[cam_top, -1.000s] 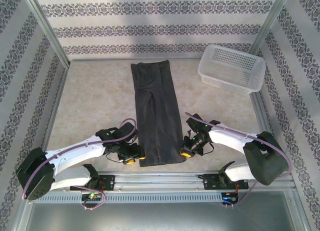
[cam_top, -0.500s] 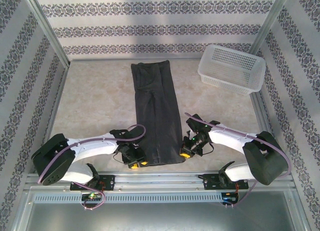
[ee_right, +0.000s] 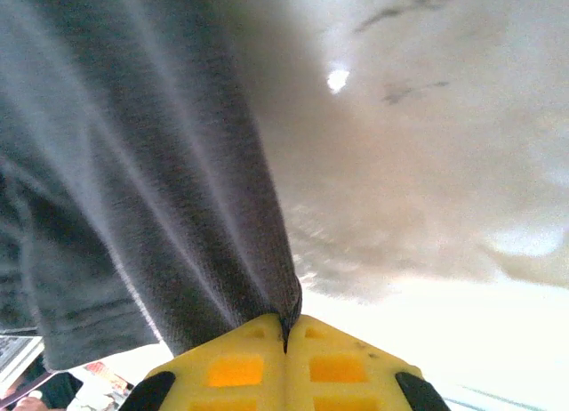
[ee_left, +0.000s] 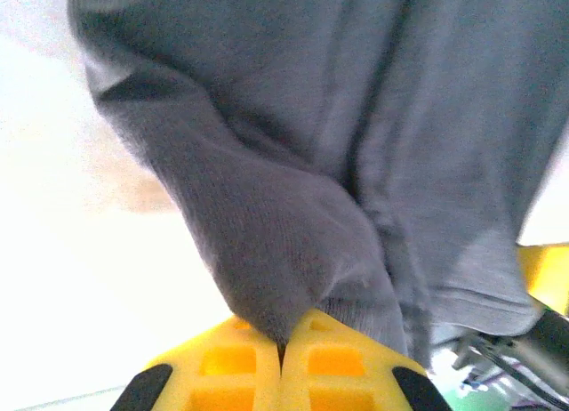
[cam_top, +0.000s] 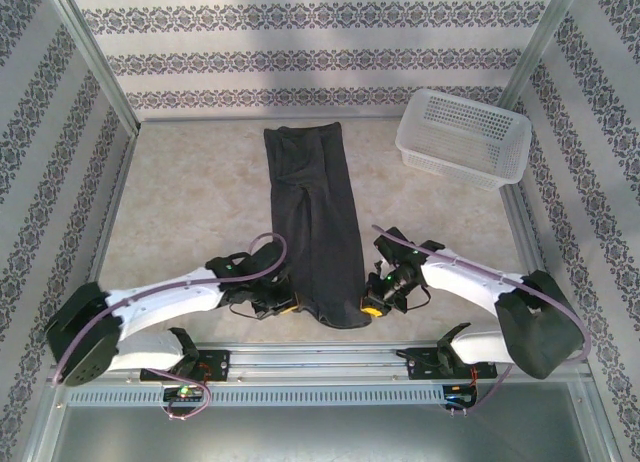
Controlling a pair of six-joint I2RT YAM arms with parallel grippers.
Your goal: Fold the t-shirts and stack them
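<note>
Top external: left gripper (cam_top: 288, 305) and right gripper (cam_top: 370, 307) clamp t-shirt (cam_top: 315, 212) (basket (cam_top: 452, 162) well apart).

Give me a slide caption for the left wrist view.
Left gripper shut on a bunched fold of the dark t-shirt, fabric pinched between its yellow fingers.

We lose the t-shirt (ee_left: 373, 117) past the left wrist view's top and right edges. The left gripper (ee_left: 283, 340) is cut off at the bottom, the pinched fold hidden between its 2 fingers. The right gripper (ee_right: 284, 335) hides its pinch likewise. From above, by the table's (cam_top: 180, 202) near edge, both grippers cover the hem corners. We cannot name the blurred clutter (ee_right: 31, 380) beside the right gripper.
</note>
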